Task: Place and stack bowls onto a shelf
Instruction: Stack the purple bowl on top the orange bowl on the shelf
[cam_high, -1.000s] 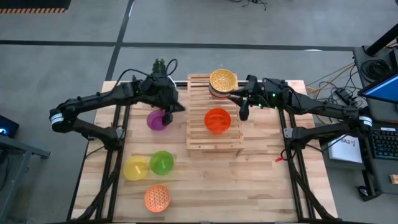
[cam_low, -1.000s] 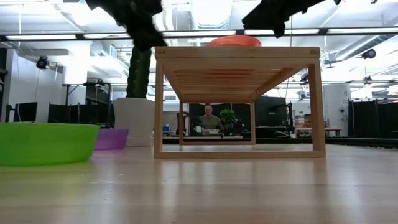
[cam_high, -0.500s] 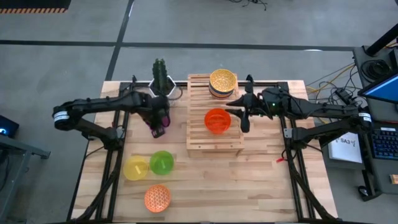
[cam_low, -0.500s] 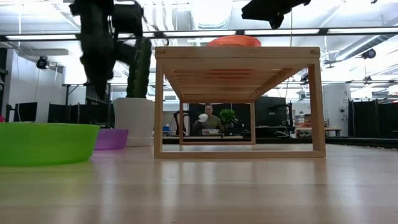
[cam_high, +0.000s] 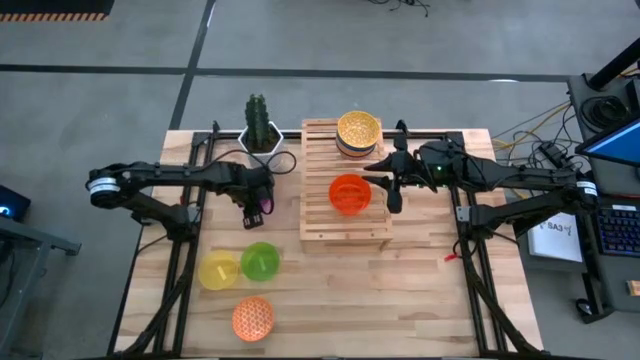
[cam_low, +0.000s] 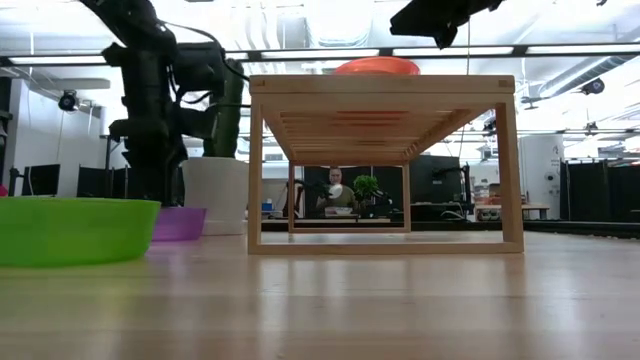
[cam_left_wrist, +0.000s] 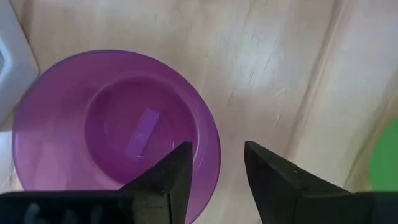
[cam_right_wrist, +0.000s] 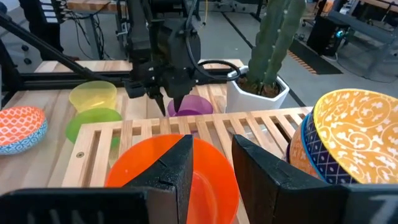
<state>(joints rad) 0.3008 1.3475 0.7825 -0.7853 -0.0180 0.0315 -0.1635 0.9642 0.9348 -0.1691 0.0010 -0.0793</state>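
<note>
High view | my left hand (cam_high: 258, 205) is spread over the purple bowl's (cam_left_wrist: 118, 127) rim | my right hand (cam_high: 390, 185) waits spread beside the red-orange bowl (cam_high: 349, 193) on the shelf (cam_high: 343, 233)

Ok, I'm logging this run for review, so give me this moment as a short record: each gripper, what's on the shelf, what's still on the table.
left gripper: open, fingers straddling the rim of the purple bowl, which sits on the table by the cactus pot
right gripper: open, above the shelf's right edge, beside the red-orange bowl
shelf: holds the red-orange bowl and a stack topped by a yellow patterned bowl
table: yellow bowl, green bowl, orange lattice bowl
</note>
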